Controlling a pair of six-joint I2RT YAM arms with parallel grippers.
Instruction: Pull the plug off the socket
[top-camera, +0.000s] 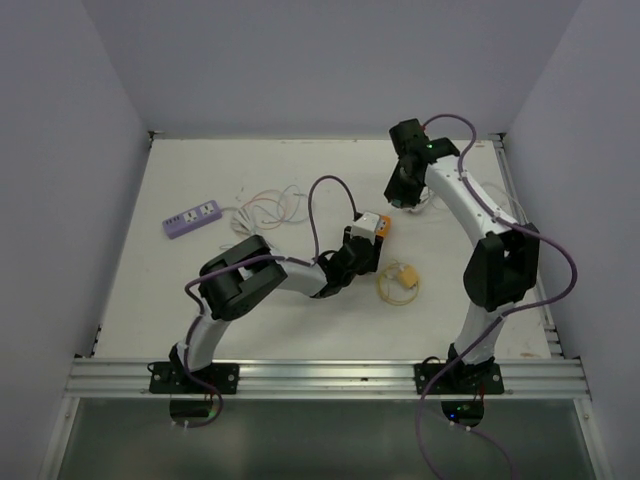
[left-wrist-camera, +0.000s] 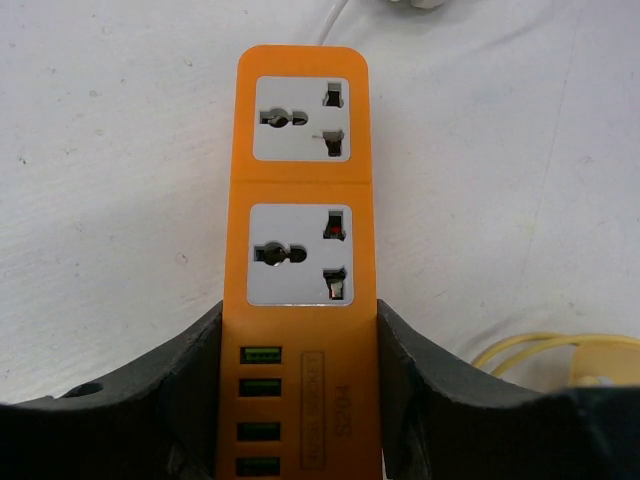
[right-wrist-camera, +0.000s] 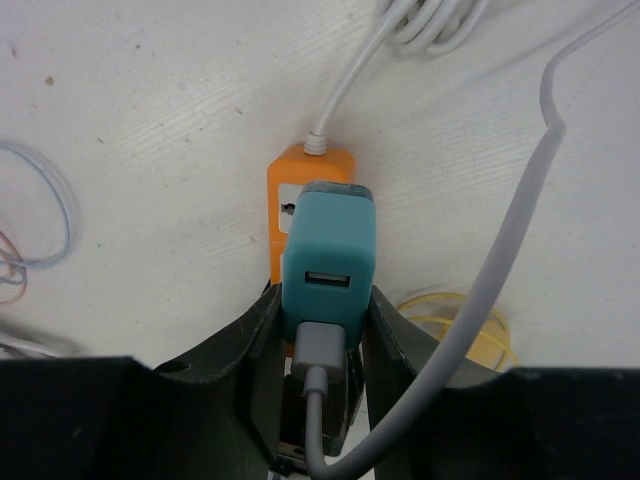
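1. Left gripper (left-wrist-camera: 300, 345): jaws closed on the orange power strip (left-wrist-camera: 305, 190), pinching its long sides at the USB end. The strip is tilted up from the white table (top-camera: 160, 280).
2. Right gripper (right-wrist-camera: 325, 300): jaws clamp the teal plug (right-wrist-camera: 328, 250), held clear of the strip.
3. Strip is smooth plastic; its 2 white sockets are both empty. The plug is a rounded block.
4. Left arm is low and extended; right arm is arched high.

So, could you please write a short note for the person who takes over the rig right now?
Left gripper: shut on the orange power strip, at its USB end.
Right gripper: shut on the teal plug, clear of the strip, grey cable attached.
Done: plug is out; both sockets show empty.
Left: probably only to put the plug down and let go.
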